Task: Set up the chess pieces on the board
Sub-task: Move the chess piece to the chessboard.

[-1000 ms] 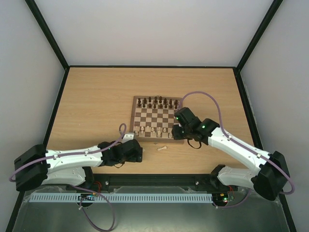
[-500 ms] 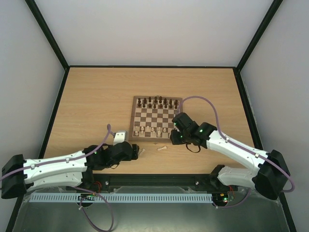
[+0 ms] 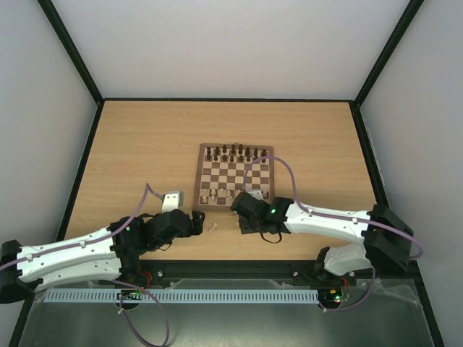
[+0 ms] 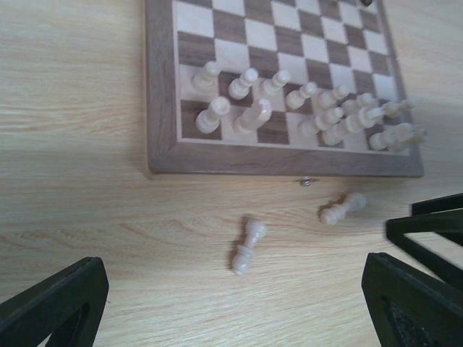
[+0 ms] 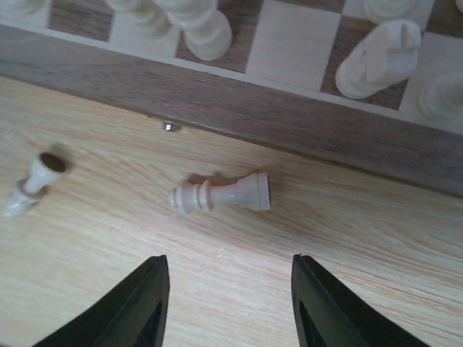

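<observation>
R gripper [image 5: 228, 289] hangs low over the table [image 3: 145, 159], just near of the board [image 4: 289, 163]. Its black fingers [image 5: 141, 303] stand apart w/ nothing between them. A taller pale piece [image 5: 224, 194] lies on its side on the wood just far of the tips, roughly centred on the gap, base to the right, touching neither finger. It's close to the board's near rim but apart from it, just right of a small metal stud [image 5: 170, 126] on that rim. A pale pawn [image 5: 32, 181] lies toppled further left, also off the board.

L gripper [image 4: 235, 289] sits left of the R one, the two near each other. Its fingers are spread wide and hold nothing. The pawn lies just far of its tips, about mid-gap.

The other pale pieces [image 4: 255, 116] stand upright, crowded in the board's two near rows. Dark pieces [image 3: 235, 152] line the far rows.

Room: the tabletop runs wide to the left, right and far of the board, up to a black frame [image 3: 224, 100].

Pieces are smooth turned wood w/ round bases. Board has dark-brown and tan checks w/ a brown border. Table is light wood grain.
</observation>
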